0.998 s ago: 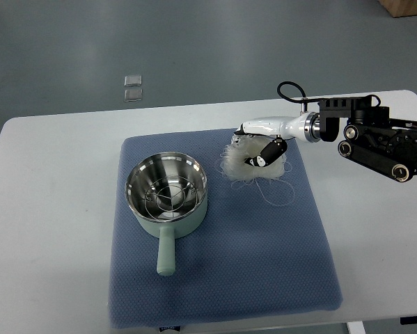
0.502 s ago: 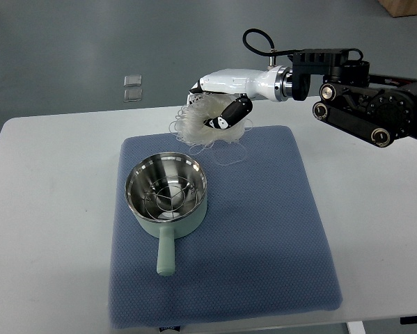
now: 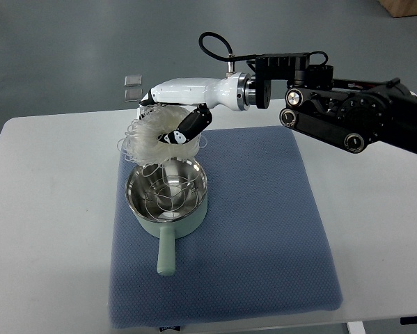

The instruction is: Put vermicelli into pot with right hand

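My right hand (image 3: 172, 118) comes in from the right on a black arm and is shut on a white bundle of vermicelli (image 3: 149, 139). It holds the bundle in the air just above the far rim of the pot (image 3: 167, 197). The pot is pale green outside and steel inside, with a wire rack in it and its handle (image 3: 166, 252) pointing toward me. Loose strands hang down toward the pot's opening. The left arm is not in view.
The pot stands on a blue mat (image 3: 264, 229) laid on a white table (image 3: 48, 229). Two small clear squares (image 3: 132, 88) lie on the floor beyond the table's far edge.
My right hand has lifted the vermicelli off the mat at the right and carried it left, from beside the pot to above its far rim.
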You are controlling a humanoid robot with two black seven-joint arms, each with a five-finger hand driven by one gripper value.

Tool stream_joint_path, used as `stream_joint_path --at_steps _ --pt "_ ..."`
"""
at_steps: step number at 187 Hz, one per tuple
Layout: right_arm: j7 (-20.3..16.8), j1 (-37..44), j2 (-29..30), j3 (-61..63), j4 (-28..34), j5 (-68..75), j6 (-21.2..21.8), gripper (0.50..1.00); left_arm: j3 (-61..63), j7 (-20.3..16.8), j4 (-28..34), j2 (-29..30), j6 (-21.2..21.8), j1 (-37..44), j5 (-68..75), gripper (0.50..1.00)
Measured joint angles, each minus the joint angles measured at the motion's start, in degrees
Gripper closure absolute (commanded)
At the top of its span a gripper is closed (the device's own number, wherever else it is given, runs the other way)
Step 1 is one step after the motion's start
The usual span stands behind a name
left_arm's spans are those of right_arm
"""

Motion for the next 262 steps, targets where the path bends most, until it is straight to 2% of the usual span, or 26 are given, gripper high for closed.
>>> stream_joint_path --at_steps 49,50,51,52,53,54,55,56,57,58,59,60,61,62,66,71,83,128,165,189,238,262 --pt "-0.37 -3.83 0.82 -0.4 -0.22 -0.04 0.17 1.0 -0.01 0.0 0.02 0.0 0.0 0.0 0.0 0.5" --pt "-0.38 -3.89 0.82 -0.4 -0.22 -0.04 0.18 0.949 -0.01 0.0 0.02 0.0 0.0 0.0 0.0 0.5" --pt "-0.39 -3.94 0.82 -0.4 -0.23 -0.04 0.2 0.948 -0.01 0.0 0.02 0.0 0.0 0.0 0.0 0.5" --pt "-0.39 -4.0 0.82 -0.4 -0.23 -0.04 0.21 0.894 -0.01 0.0 0.02 0.0 0.0 0.0 0.0 0.5" --pt "-0.4 -4.06 0.82 -0.4 -0.23 -0.04 0.22 0.893 -0.01 0.0 0.02 0.0 0.0 0.0 0.0 0.5" --pt "-0.4 -4.12 0.82 -0.4 -0.24 -0.04 0.23 0.837 -0.01 0.0 0.03 0.0 0.0 0.0 0.0 0.5" --pt "-0.4 -4.18 0.82 -0.4 -0.24 -0.04 0.25 0.836 -0.01 0.0 0.03 0.0 0.0 0.0 0.0 0.5" --pt "-0.41 -4.24 0.82 -0.4 -0.25 -0.04 0.26 0.779 -0.01 0.0 0.03 0.0 0.0 0.0 0.0 0.5" --pt "-0.41 -4.3 0.82 -0.4 -0.25 -0.04 0.26 0.779 -0.02 0.0 0.03 0.0 0.0 0.0 0.0 0.5" --pt "-0.41 -4.35 0.82 -0.4 -0.25 -0.03 0.27 0.734 -0.02 0.0 0.03 0.0 0.0 0.0 0.0 0.5" --pt "-0.41 -4.41 0.82 -0.4 -0.26 -0.03 0.27 0.734 -0.02 0.0 0.03 0.0 0.0 0.0 0.0 0.5" --pt "-0.42 -4.47 0.82 -0.4 -0.26 -0.02 0.28 0.693 -0.02 0.0 0.03 0.0 0.0 0.0 0.0 0.5" --pt "-0.42 -4.52 0.82 -0.4 -0.26 -0.01 0.28 0.693 -0.02 0.0 0.03 0.0 0.0 0.0 0.0 0.5" --pt "-0.43 -4.58 0.82 -0.4 -0.26 0.0 0.28 0.667 -0.02 0.0 0.03 0.0 0.0 0.0 0.0 0.5" --pt "-0.43 -4.84 0.8 -0.4 -0.27 0.06 0.29 0.63 -0.02 0.0 0.03 0.0 0.0 -0.01 0.0 0.5" --pt "-0.43 -5.07 0.79 -0.4 -0.28 0.12 0.31 0.607 -0.02 0.0 0.03 0.0 0.0 -0.01 0.0 0.5" --pt "-0.43 -5.53 0.77 -0.41 -0.29 0.19 0.55 0.585 -0.02 0.0 0.03 0.0 0.0 -0.02 0.0 0.5" --pt "-0.5 -5.9 0.21 0.23 -0.55 1.38 5.51 0.585 -0.02 0.0 0.03 0.0 0.0 -0.01 0.0 0.5" --pt "-1.64 -4.56 -0.71 0.47 -0.64 8.18 6.99 0.585 -0.02 0.0 0.03 0.0 0.0 0.0 -0.01 0.5" --pt "-4.65 -4.46 -1.74 1.69 -1.1 13.36 7.48 0.585 -0.02 0.0 0.01 0.0 0.0 0.01 -0.01 0.5" --pt "-14.11 -9.74 -3.83 10.8 -2.48 28.36 11.81 0.585 -0.02 0.0 0.0 0.0 0.0 0.01 -0.01 0.5" --pt "-16.37 -13.21 -4.52 14.36 -2.71 32.23 12.04 0.585 -0.02 0.0 0.0 0.0 0.0 -0.01 -0.01 0.5"
